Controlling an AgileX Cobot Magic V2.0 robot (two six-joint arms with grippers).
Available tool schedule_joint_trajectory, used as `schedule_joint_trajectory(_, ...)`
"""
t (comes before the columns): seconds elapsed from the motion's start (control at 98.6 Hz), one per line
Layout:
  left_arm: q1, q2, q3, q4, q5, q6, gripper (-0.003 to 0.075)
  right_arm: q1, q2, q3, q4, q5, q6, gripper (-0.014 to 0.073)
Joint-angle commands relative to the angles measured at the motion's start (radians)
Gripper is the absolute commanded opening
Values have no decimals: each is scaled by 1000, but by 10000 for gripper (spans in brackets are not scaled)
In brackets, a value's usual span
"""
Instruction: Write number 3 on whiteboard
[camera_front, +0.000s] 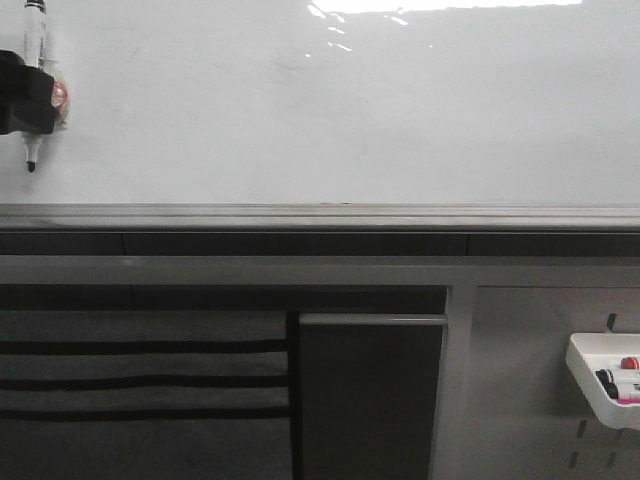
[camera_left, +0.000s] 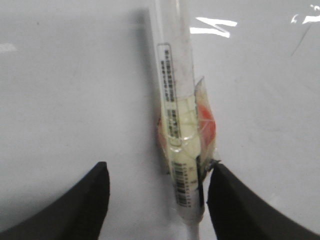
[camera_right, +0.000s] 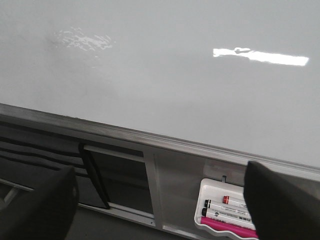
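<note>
At the far left of the frame the left hand (camera_front: 28, 100) is open over a marker (camera_front: 34, 60), tip down, by the whiteboard (camera_front: 330, 110), which is blank: no 3 yet. The taped pen could slip sideways once gripped (smearing strokes). The right hand (camera_right: 160, 200) hangs released above a tray (camera_front: 600, 380) of markers. The board is glossy with glare
</note>
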Motion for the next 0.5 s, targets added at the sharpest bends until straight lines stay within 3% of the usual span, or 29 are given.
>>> schedule_joint_trajectory(0.0,-6,-15,-32,-1,-79,2,329,-5,14,-35,19,-75,-11,603)
schedule_joint_trajectory(0.304,-6,-3,-32,-1,-102,2,311,-5,14,-35,19,-75,-11,603)
schedule_joint_trajectory(0.314,-6,-3,-32,2,-106,2,149,-5,14,-35,17,-75,-11,603)
schedule_joint_trajectory(0.487,-6,-3,-32,2,-106,2,50,-5,14,-35,17,-75,-11,603)
